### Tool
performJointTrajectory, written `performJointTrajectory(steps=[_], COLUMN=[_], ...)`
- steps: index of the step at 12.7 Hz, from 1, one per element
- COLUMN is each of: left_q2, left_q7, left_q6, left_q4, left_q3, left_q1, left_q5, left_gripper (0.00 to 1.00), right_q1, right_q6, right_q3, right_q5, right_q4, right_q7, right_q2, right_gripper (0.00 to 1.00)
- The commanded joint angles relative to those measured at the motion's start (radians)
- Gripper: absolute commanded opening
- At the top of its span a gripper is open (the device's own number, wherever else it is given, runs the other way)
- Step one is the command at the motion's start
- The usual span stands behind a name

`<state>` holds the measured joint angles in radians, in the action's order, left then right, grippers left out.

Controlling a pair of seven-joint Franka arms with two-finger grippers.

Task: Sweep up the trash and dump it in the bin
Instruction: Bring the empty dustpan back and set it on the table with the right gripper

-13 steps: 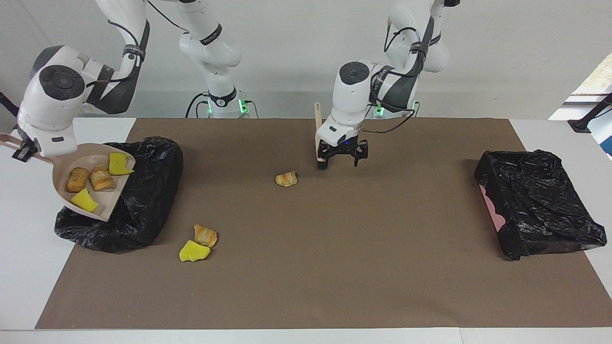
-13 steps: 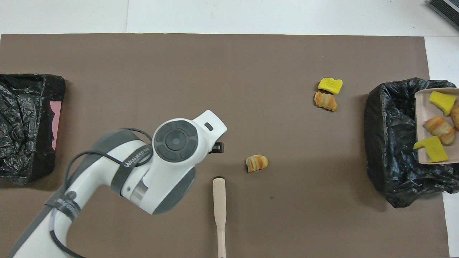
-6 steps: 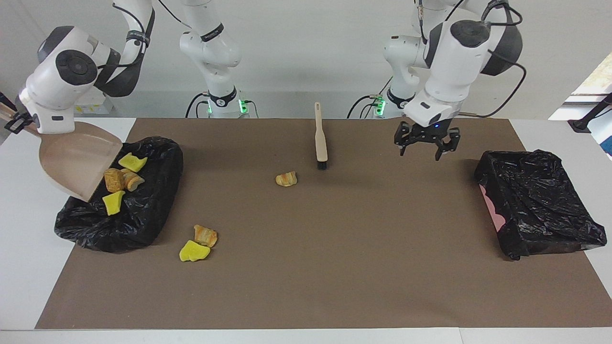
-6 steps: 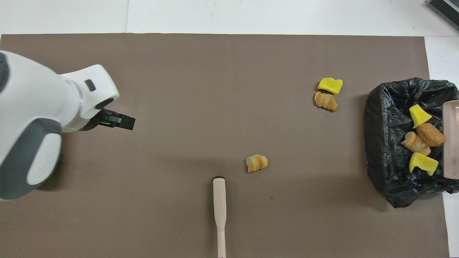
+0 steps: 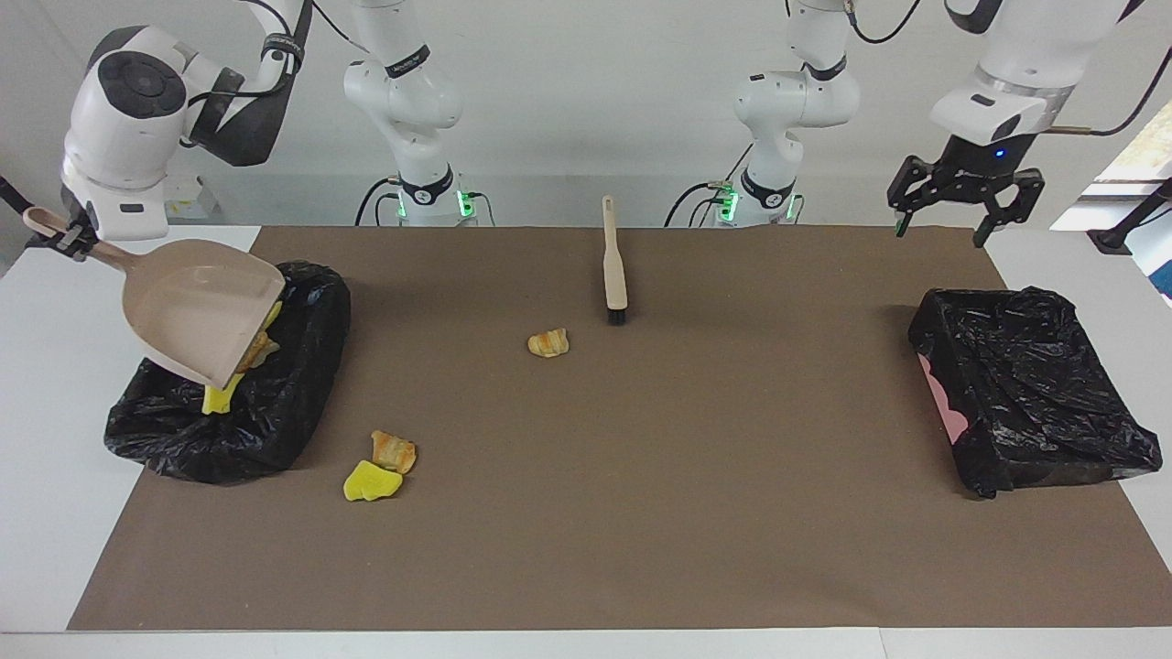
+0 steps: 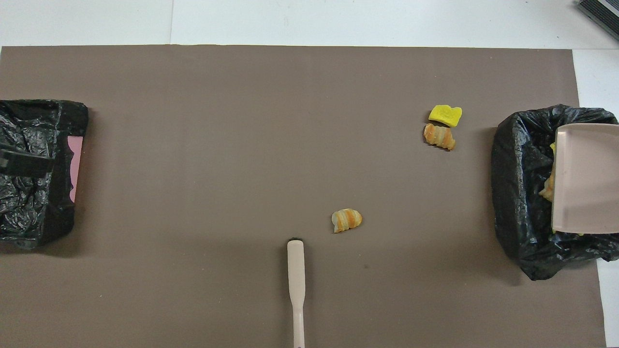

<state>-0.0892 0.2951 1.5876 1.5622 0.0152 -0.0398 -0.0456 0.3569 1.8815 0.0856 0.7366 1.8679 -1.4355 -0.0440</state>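
Trash showed in the facing view as a yellow lump [image 5: 217,398] in the bin [image 5: 275,412] at the right arm's end, under the tilted dustpan [image 5: 203,311] whose handle the right gripper [image 5: 69,240] clamped, with three pieces loose on the mat: a croissant [image 5: 548,342] just beside the brush [image 5: 614,265], and a yellow chunk [image 5: 371,481] touching a brown roll [image 5: 394,450] near that bin; the left gripper [image 5: 961,192], fingers spread and empty, hung above the second bin [image 5: 1025,394]. Overhead, the dustpan [image 6: 586,179] covered most of the bin [image 6: 520,193], trash peeking at its edge [image 6: 548,188], while the croissant [image 6: 346,220], chunk [image 6: 445,115] and roll [image 6: 439,137] lay on the mat.
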Motion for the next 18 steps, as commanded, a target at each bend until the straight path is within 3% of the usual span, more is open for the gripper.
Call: performJointTrajectory(steps=[1, 3, 5, 7, 11, 18], left_q2=[0.089, 0.167, 0.172, 0.167, 0.042, 0.029], left_q7=[0.024, 0.019, 0.016, 0.016, -0.126, -0.146], left_q6=[-0.121, -0.200, -0.204, -0.199, -0.123, -0.140], left_q4=[-0.166, -0.304, -0.312, -0.310, -0.124, -0.105], left_q3=[0.011, 0.011, 0.015, 0.014, 0.009, 0.011], left_q1=[0.043, 0.060, 0.057, 0.057, 0.041, 0.041], left_q5=[0.012, 0.056, 0.064, 0.073, 0.073, 0.067], left_gripper=[1.00, 1.00, 1.00, 1.00, 1.00, 1.00], right_q1=[-0.005, -0.007, -0.051, -0.125, -0.271, -0.545], right_q6=[-0.021, -0.019, -0.018, -0.053, -0.053, 0.034], right_q3=[0.013, 0.013, 0.014, 0.014, 0.014, 0.014], right_q5=[-0.090, -0.221, -0.320, -0.364, -0.459, -0.575], right_q4=[-0.012, -0.033, -0.029, -0.026, -0.016, -0.065], right_q7=[-0.023, -0.016, 0.015, 0.158, 0.464, 1.163], right_q2=[-0.007, 0.006, 0.009, 0.010, 0.077, 0.264], right_gripper=[0.00, 0.00, 0.00, 0.00, 0.00, 0.00])
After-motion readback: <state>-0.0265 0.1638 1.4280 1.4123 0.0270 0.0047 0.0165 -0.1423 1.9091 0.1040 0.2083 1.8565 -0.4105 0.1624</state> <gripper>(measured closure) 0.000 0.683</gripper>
